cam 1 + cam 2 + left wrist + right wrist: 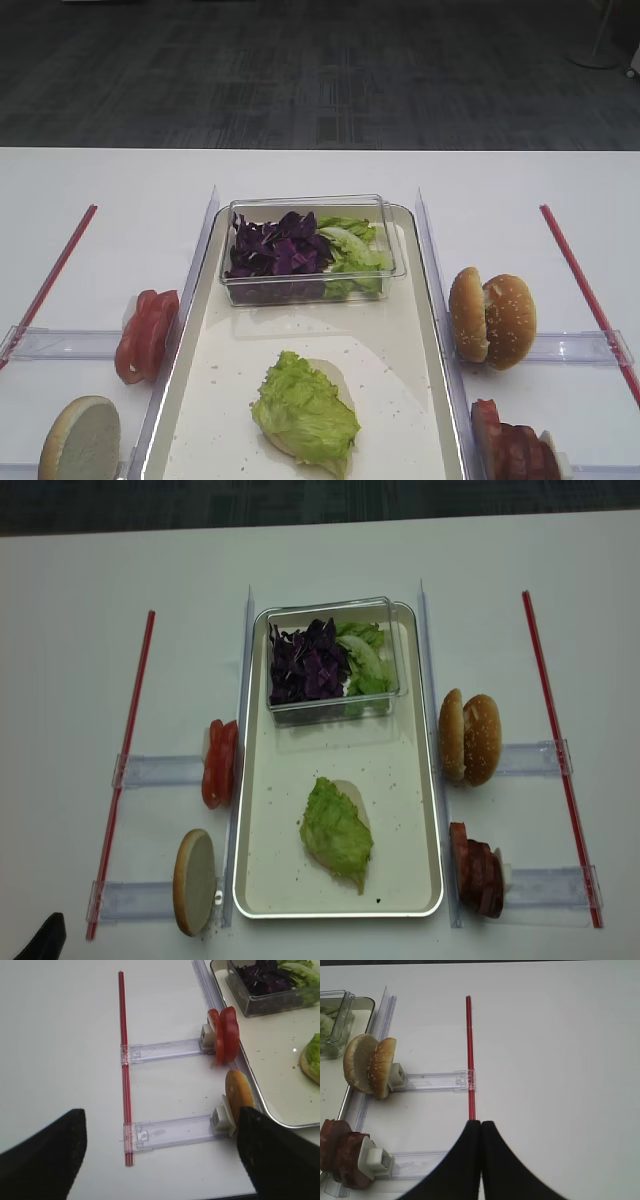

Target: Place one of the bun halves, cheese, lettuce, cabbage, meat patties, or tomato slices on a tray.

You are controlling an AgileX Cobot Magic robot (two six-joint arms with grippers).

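Resting on a pale bun half [346,798] near the middle of the tray [262,880], the lettuce [337,832] is seen draped over most of the bread, w/ only a whitish edge showing at its far side. Behind it, a clear tub [330,660] of purple cabbage [306,660] and more green leaves sits at the tray's far end.

Outside the tray, tomato slices [218,762] and a bun half [194,881] stand on edge in clear holders on the left; a seeded bun pair [471,738] and meat patties [479,869] stand on the right.

The right gripper [481,1125] is seen clenched on nothing, above bare table by the red strip [469,1055]. The left gripper [160,1147] is spread wide, nothing held, hovering near the left holders.

Risks, as judged: the leaf is loose and frilly, so a layer set down off-centre could slide it off the bread. Upright slices may topple or be pinched two at a time. A low approach could knock a holder or the tray rim.
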